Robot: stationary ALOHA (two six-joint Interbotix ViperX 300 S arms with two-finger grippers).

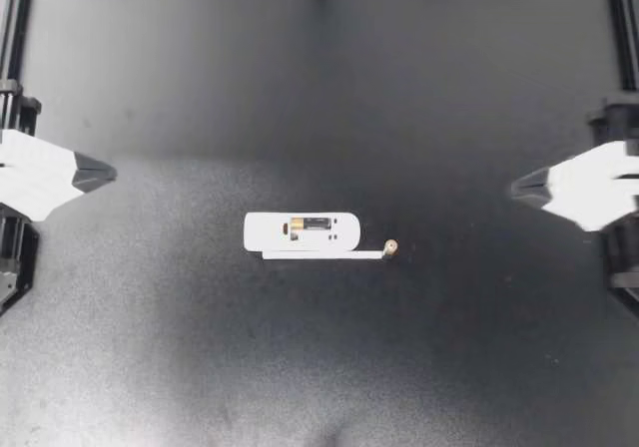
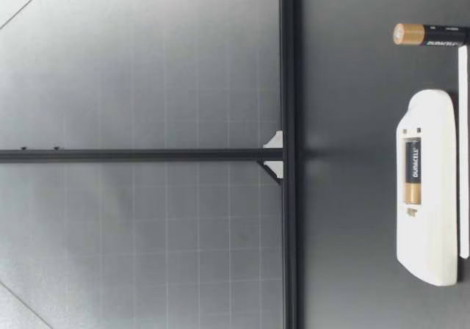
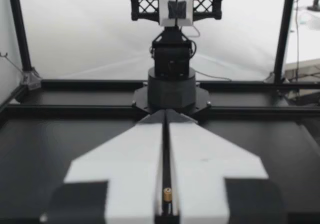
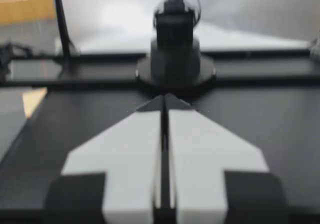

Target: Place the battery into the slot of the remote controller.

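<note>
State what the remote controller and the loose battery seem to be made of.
Remote controller: probably white plastic, matte, evenly coloured with rounded moulded ends. Loose battery: likely metal under a black wrap; its copper-coloured top band shines.

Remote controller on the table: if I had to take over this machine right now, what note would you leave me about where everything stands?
Left tool: shut, empty, at its own edge of the table.
Right tool: shut, empty, at the opposite edge.
Remote controller: lies mid-table with its compartment open.
White cover strip: lies alongside the remote.
Done: the seated battery is in the slot.
Left: the loose battery stands upright just past the strip's end, on the right tool's side, untouched. I cannot tell whether there is a free bay for it.
</note>
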